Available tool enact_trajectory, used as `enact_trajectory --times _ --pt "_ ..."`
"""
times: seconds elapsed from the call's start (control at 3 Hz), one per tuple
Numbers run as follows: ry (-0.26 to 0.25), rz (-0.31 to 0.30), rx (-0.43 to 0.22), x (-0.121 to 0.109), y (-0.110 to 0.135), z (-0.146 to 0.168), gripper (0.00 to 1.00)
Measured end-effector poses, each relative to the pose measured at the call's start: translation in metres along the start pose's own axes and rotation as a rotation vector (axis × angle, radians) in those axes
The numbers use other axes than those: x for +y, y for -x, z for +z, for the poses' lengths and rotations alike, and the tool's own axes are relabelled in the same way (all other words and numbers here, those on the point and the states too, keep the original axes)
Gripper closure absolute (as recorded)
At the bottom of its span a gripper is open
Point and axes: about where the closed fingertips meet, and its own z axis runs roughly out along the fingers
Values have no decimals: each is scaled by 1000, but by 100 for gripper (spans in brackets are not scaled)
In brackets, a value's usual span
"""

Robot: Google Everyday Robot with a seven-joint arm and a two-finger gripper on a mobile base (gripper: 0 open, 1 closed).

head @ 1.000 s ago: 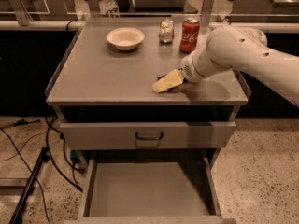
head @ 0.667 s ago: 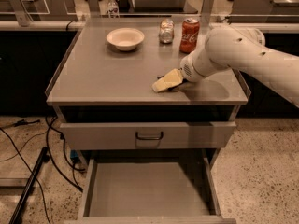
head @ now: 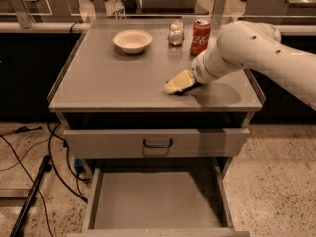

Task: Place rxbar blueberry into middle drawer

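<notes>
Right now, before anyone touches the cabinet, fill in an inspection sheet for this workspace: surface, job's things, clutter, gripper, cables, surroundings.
Surface: grey cabinet top, flat.
Job's things: middle drawer pulled open, nothing seen inside; rxbar blueberry not clearly seen, dark edge under the gripper may be it.
Clutter: white bowl, small silver can, red cola can, at the back.
Gripper: low on the cabinet top, right of centre.
Cables: black cables on floor, left.
Surroundings: speckled floor; benches behind.

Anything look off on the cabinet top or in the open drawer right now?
Nothing stands out. Bowl, small silver can and cola can stand upright, nothing spilled. The gripper sits low, front right on the cabinet top; the open middle drawer is bare.
</notes>
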Motion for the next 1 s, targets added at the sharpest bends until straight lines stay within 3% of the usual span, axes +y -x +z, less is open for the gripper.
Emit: enact_trajectory --times 0.67,1.0 --pt "0 0 0 -1 10 -12 93" --pt "1 -1 0 0 11 -13 100"
